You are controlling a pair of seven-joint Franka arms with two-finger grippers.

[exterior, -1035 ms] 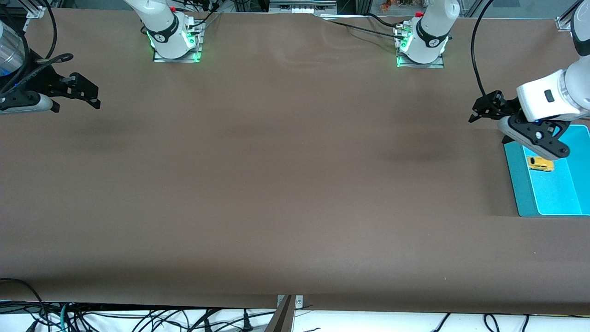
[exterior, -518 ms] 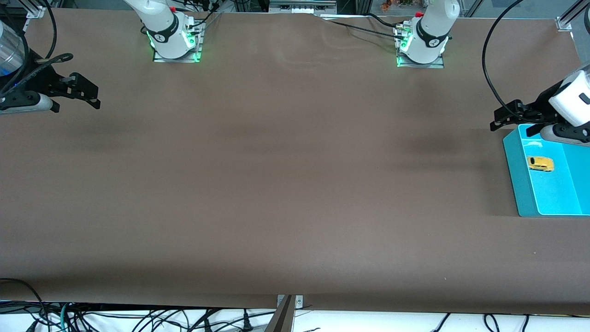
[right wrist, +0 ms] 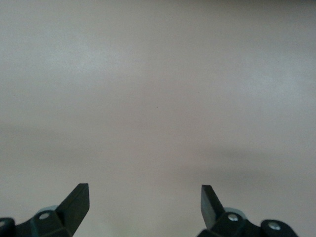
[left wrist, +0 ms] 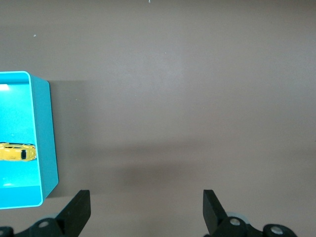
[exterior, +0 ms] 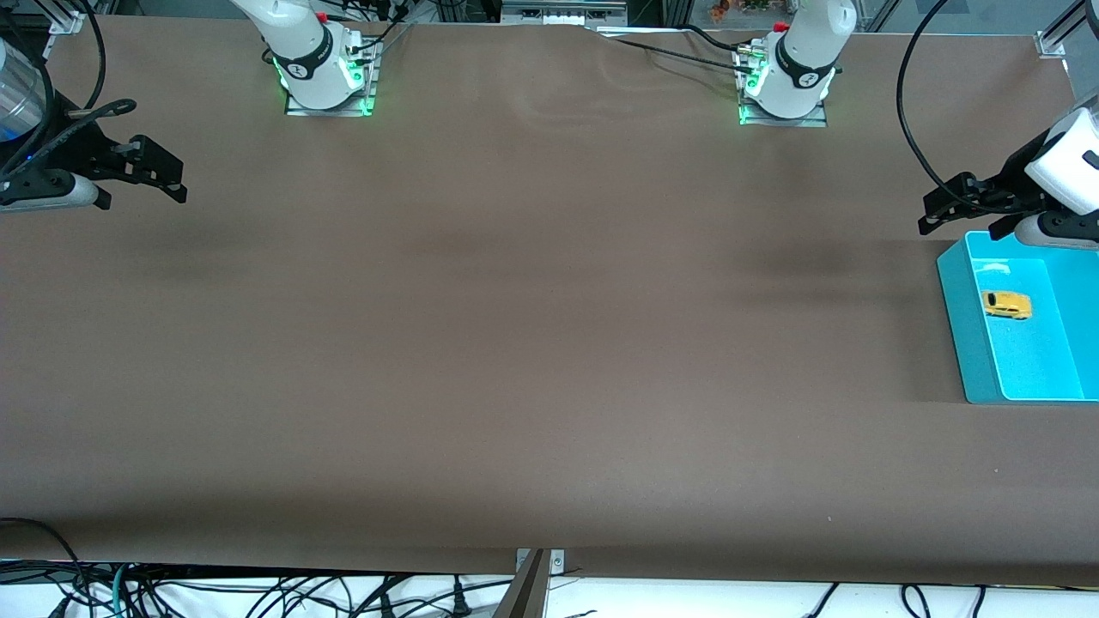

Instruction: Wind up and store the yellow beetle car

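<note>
The yellow beetle car [exterior: 1006, 305] lies inside the turquoise bin [exterior: 960, 326] at the left arm's end of the table. It also shows in the left wrist view [left wrist: 17, 152], inside the bin [left wrist: 44, 143]. My left gripper [exterior: 940, 210] is open and empty, in the air over bare table beside the bin's corner farthest from the front camera; in its wrist view [left wrist: 146, 207] only table lies between the jaws. My right gripper [exterior: 163, 176] is open and empty, waiting over the right arm's end of the table; its wrist view [right wrist: 144, 202] shows bare table.
The brown table surface [exterior: 532, 326] spans the view. The two arm bases [exterior: 326, 73] [exterior: 786, 81] stand along the edge farthest from the front camera. Cables hang below the table's near edge [exterior: 258, 592].
My left gripper has moved level from over the bin and drawn back toward the table's end, leaving the yellow car lying in the bin. The right arm has not moved.
</note>
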